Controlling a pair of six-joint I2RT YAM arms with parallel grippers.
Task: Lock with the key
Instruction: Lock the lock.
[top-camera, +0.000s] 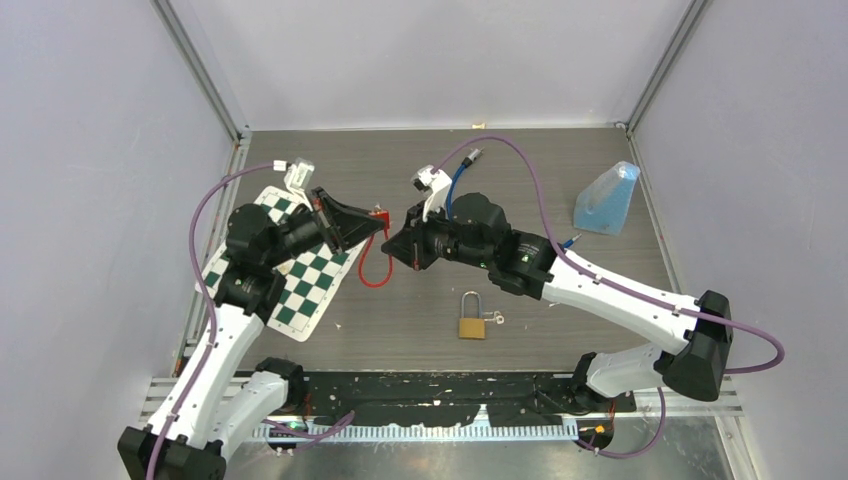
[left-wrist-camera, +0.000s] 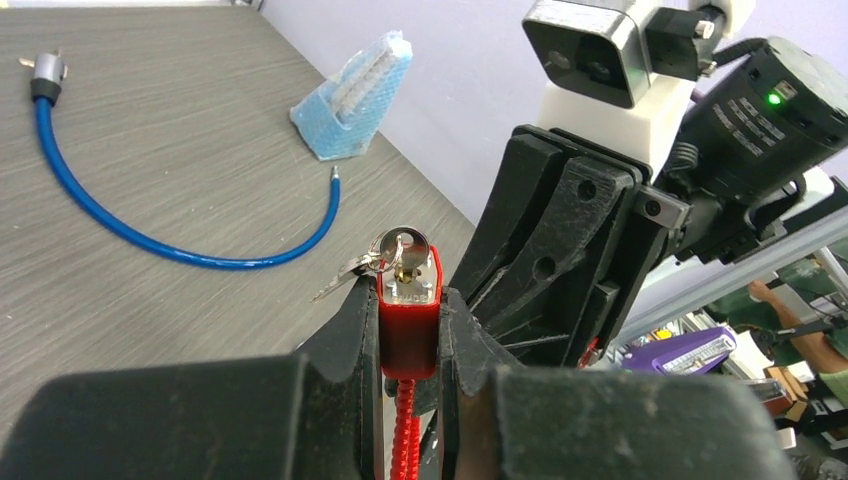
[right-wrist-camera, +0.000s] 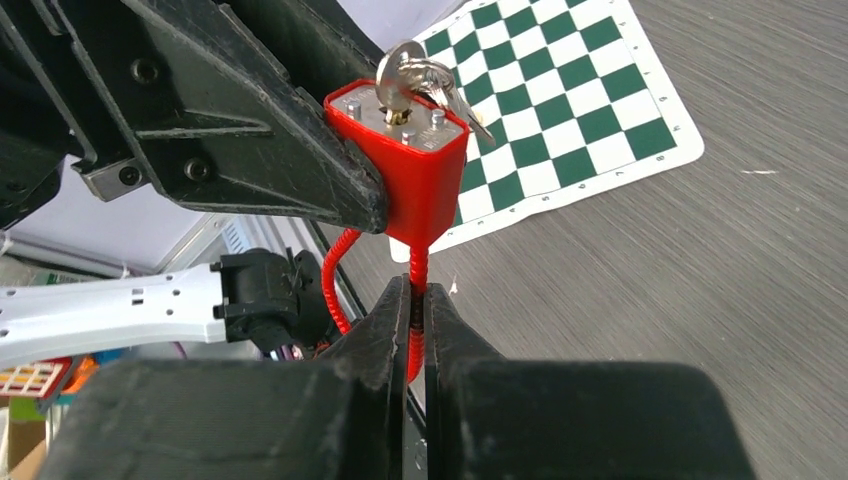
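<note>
- red lock (left-wrist-camera: 408, 335) is up off the table (top-camera: 560, 170), its body clamped in the left gripper (left-wrist-camera: 410, 300).
- key (left-wrist-camera: 400, 248) sits in the keyhole on the lock's end face, another key hanging beside it.
- right gripper (right-wrist-camera: 415, 300) is pinched on the lock's red cable (right-wrist-camera: 418, 262) just below the body.

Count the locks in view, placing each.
3: red cable lock gripped in midair; brass padlock on the table's near side; blue cable lock lying open at its far side. More may be hidden.
</note>
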